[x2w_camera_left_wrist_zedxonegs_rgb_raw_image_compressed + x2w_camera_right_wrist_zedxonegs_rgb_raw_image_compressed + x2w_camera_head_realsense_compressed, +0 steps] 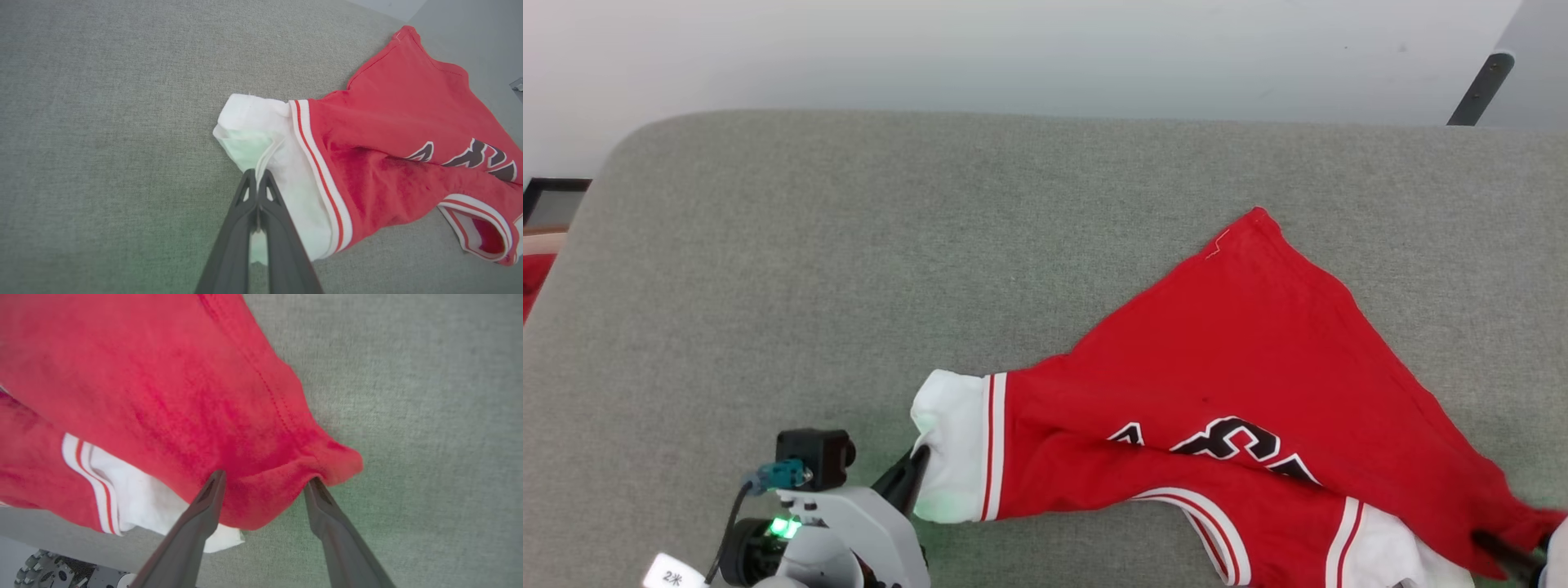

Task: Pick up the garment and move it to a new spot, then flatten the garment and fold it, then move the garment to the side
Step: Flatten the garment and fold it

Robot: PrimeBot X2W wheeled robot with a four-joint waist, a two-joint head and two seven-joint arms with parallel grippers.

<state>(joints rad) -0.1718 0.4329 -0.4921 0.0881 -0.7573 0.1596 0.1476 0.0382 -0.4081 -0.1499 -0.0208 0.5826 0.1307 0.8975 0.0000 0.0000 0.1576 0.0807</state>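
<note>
Looks like the flattening step: garment down on the bench, filling the lower right of the head view, drawn out from lower centre to the lower right corner, with one red point reaching up right of centre. Lettering half buried in a fold. Not flat yet, not folded.

Left claw clenched on the white sleeve, cloth edge pinched between the tips at the centre of the left wrist view; at lower left in the head view, right against the sleeve's near edge. Right claw released, fingers spread wide at the bottom of the right wrist view, bunched red hem corner lying between the tips and touching them, not pinched.

Next, probably a fresh grip with the right claw, or a release on the left too, then smoothing of the fold over the lettering. Calls for a low approach, a single layer taken, and a gentle pull apart, without dragging cloth over the bench edge seen at the lower left of the right wrist view.
</note>
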